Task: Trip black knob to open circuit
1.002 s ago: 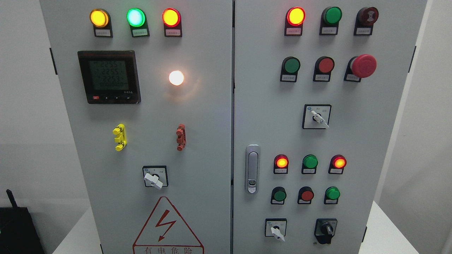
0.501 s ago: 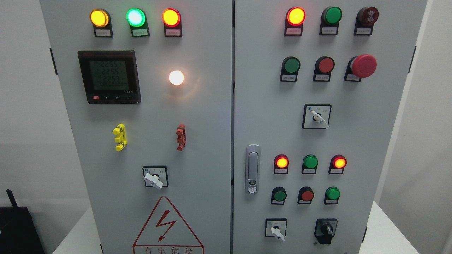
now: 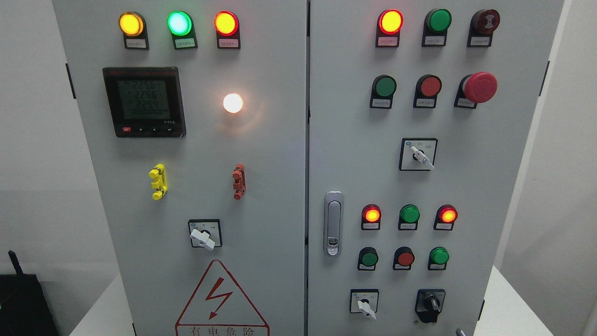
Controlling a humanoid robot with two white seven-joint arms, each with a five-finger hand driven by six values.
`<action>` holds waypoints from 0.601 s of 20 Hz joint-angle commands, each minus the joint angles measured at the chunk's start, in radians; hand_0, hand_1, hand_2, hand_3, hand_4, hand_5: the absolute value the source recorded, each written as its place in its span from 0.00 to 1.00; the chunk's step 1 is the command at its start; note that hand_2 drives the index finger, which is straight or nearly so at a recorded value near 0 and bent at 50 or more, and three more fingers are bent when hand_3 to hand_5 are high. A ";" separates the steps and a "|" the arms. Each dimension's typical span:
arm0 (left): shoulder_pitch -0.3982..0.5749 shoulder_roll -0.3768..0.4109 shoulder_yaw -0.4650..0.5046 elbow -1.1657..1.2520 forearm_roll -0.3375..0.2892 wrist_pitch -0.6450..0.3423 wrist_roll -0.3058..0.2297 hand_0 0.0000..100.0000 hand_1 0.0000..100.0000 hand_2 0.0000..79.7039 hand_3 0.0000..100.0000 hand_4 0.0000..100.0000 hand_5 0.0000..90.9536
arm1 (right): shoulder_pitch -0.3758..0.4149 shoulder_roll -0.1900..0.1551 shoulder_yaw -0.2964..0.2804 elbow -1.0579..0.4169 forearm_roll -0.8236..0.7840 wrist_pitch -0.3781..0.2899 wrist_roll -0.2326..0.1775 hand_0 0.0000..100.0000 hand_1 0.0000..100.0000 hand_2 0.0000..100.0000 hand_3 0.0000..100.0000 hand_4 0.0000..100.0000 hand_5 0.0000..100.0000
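The black rotary knob [image 3: 430, 304] sits at the lower right of the grey cabinet's right door [image 3: 485, 196], its handle pointing roughly straight up. A small grey tip [image 3: 460, 332] pokes up from the bottom edge just right of and below the knob, apart from it. It looks like a part of my right hand, and too little of it shows to tell more. My left hand is out of view.
A white selector switch [image 3: 366, 305] sits left of the black knob, and another [image 3: 421, 157] higher up. Red and green lamps and buttons [image 3: 409, 214] fill the right door, with a red mushroom stop button [image 3: 479, 87]. A door latch [image 3: 333, 223] stands at the seam.
A small grey tip has come into view at the bottom edge below the black knob. The meter's digits have changed. The knob has not turned.
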 commanded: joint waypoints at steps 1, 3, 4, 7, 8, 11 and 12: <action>-0.002 -0.002 0.001 0.000 0.002 -0.003 0.000 0.12 0.39 0.00 0.00 0.00 0.00 | -0.019 -0.002 0.005 -0.029 -0.002 0.001 0.012 0.10 0.22 0.00 1.00 1.00 1.00; -0.002 -0.002 0.001 0.000 0.002 -0.003 0.000 0.12 0.39 0.00 0.00 0.00 0.00 | -0.024 -0.002 0.008 -0.029 0.000 0.001 0.013 0.10 0.22 0.00 1.00 1.00 1.00; -0.002 -0.002 0.001 0.000 0.002 -0.003 0.000 0.12 0.39 0.00 0.00 0.00 0.00 | -0.024 -0.002 0.010 -0.032 0.001 0.001 0.013 0.10 0.22 0.00 1.00 1.00 1.00; -0.002 -0.002 0.001 0.000 0.002 -0.003 0.000 0.12 0.39 0.00 0.00 0.00 0.00 | -0.032 -0.002 0.010 -0.034 0.005 0.003 0.015 0.10 0.22 0.00 1.00 1.00 1.00; -0.002 -0.002 0.001 0.000 0.002 -0.003 0.000 0.12 0.39 0.00 0.00 0.00 0.00 | -0.033 -0.002 0.010 -0.034 0.005 0.003 0.015 0.10 0.22 0.00 1.00 1.00 1.00; -0.003 -0.002 0.001 0.000 0.002 -0.003 0.000 0.12 0.39 0.00 0.00 0.00 0.00 | -0.033 -0.002 0.010 -0.034 0.005 0.003 0.015 0.11 0.22 0.00 1.00 1.00 1.00; -0.002 -0.002 0.001 0.000 0.002 -0.003 0.000 0.12 0.39 0.00 0.00 0.00 0.00 | -0.033 -0.002 0.011 -0.034 0.005 0.004 0.015 0.11 0.22 0.00 1.00 1.00 1.00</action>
